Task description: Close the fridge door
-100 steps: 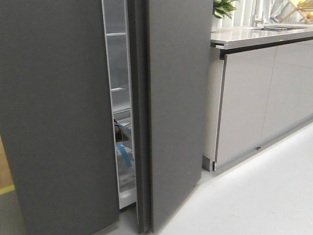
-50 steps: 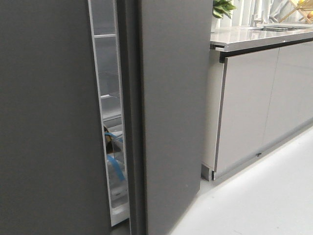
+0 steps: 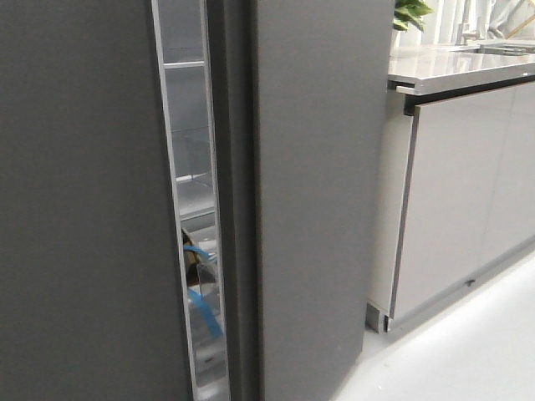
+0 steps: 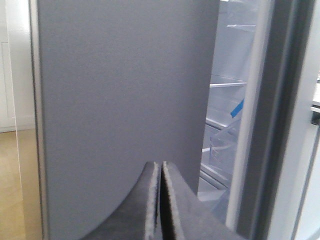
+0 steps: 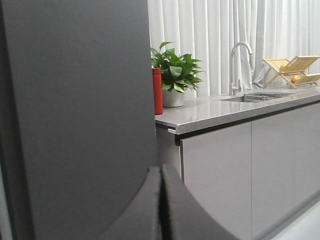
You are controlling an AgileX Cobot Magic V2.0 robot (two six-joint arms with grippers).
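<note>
1. Progress: I am judging the close as barely begun. The fridge door (image 3: 322, 200) is standing on the right, swung well out towards me, at a wide angle to the twin grey panel (image 3: 84, 200) on its left
2. A gap (image 3: 188, 209) is showing between the two, with clear shelves and a blue strip (image 3: 205, 301) visible inside, so the door is not yet shut
3. I am seeing the left gripper (image 4: 160, 200) with its fingers pressed together on nothing, facing the twin panel, with the gap just to its right
4. The right gripper (image 5: 161, 205) is likewise pinched together and empty, sitting close in front of the door's outer face. I cannot tell whether it is touching
5. I am reckoning that what is left is nearly the whole swing, a long push on the door's outer face until the gap disappears, keeping clear of the pale cabinet fronts (image 3: 468, 184) on the right
</note>
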